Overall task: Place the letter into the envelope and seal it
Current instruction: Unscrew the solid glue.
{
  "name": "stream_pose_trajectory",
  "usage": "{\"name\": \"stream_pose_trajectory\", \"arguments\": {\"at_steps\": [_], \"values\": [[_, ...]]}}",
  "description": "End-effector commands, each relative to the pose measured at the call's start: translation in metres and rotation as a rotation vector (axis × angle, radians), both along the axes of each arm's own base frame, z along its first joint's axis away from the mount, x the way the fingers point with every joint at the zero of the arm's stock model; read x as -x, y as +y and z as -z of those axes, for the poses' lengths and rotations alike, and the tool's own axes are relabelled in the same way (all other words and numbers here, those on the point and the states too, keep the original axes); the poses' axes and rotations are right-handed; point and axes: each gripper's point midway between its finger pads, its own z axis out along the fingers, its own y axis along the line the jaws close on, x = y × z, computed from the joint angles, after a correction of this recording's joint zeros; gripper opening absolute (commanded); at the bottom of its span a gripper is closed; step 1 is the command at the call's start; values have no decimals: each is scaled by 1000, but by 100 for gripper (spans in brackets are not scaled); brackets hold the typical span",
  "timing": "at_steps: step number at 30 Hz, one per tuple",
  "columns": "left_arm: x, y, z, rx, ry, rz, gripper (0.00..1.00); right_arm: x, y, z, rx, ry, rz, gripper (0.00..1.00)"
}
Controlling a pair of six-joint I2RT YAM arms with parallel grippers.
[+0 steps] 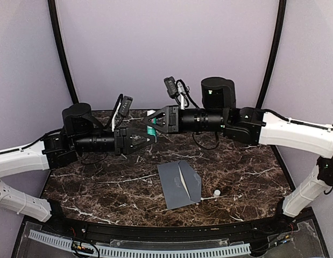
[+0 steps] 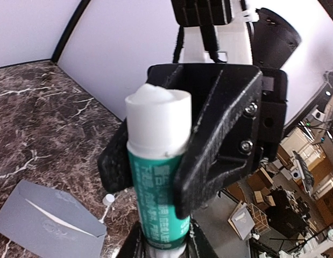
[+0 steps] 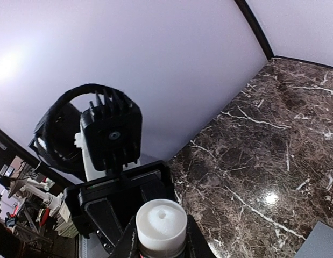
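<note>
Above the table point(image 1: 101, 183), a glue stick point(image 2: 155, 199) is being gripped from both sides.
The left gripper point(image 1: 151, 137) and right gripper point(image 1: 150, 122) are both clamping the stick, whose white tip is bared. The envelope point(image 1: 174, 188) is lying flat near the front edge with a cap point(image 1: 216, 192) just beside it. A pale sliver at its opening is probably the letter point(image 1: 183, 180). Judged best: the stick's body is steadied by one arm while the glue is wound out gently by the other.

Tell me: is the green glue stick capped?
Uncapped: the glue stick shows a bare white tip; a small white cap lies on the dark table.
</note>
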Motion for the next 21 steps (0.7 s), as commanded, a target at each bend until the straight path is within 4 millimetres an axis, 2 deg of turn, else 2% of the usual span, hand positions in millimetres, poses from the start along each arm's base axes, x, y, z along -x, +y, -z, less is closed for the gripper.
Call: {"name": "stream_pose_trajectory", "arguments": {"at_steps": [1,4,7,12,16,19,21], "values": [[-38,14,23,-118,1,-214,0,-2,16,27,107,89,70,1],[-46,19,33,-150,28,-271,0,-6,25,49,182,123,100,0],[-57,26,55,-215,81,-350,0,-11,34,74,260,156,138,0],[-60,27,85,-286,137,-371,0,-15,46,116,365,246,161,0],[-59,25,98,-312,160,-359,0,-13,55,127,399,275,146,0],[-59,26,99,-316,159,-361,0,-14,54,125,397,270,154,0],[-59,25,98,-308,153,-359,0,-15,52,118,383,260,159,6]]}}
